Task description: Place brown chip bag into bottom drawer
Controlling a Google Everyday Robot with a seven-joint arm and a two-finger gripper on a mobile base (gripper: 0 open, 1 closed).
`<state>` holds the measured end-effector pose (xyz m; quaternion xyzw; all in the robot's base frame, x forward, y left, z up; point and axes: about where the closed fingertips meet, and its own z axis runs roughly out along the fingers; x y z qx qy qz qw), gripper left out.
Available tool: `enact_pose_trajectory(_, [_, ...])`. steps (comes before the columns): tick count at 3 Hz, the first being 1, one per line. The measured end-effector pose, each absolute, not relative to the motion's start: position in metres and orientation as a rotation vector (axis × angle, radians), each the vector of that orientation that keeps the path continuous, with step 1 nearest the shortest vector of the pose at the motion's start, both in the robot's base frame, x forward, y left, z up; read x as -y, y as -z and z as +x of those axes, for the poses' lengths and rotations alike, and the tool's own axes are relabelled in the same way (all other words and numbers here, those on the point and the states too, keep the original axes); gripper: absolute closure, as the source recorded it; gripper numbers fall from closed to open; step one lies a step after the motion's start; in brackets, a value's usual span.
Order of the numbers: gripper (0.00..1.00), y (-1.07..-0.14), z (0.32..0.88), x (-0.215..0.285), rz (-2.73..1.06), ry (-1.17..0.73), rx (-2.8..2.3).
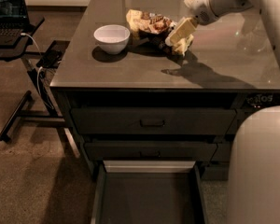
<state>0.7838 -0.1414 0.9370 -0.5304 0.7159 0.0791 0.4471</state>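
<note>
The brown chip bag (149,26) lies crumpled on the grey counter (130,69), just right of the white bowl (112,38). My gripper (177,42) reaches in from the upper right and sits at the bag's right end, well above the countertop. The bottom drawer (149,197) is pulled open below, with nothing on its flat grey floor.
Two handled drawers (152,122) above the open one are closed. A right-hand drawer column (259,99) is partly hidden by my pale arm body (259,167). A laptop on a wheeled stand (9,17) stands at the left, with cables hanging.
</note>
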Motion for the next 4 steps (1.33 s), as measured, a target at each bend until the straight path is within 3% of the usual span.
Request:
enact_pose_trajectory(3, [0.0, -0.9, 0.808, 0.108, -1.278, -0.304, -1.837])
enact_pose_trajectory(4, [0.19, -0.9, 0.808, 0.108, -1.278, -0.304, -1.838])
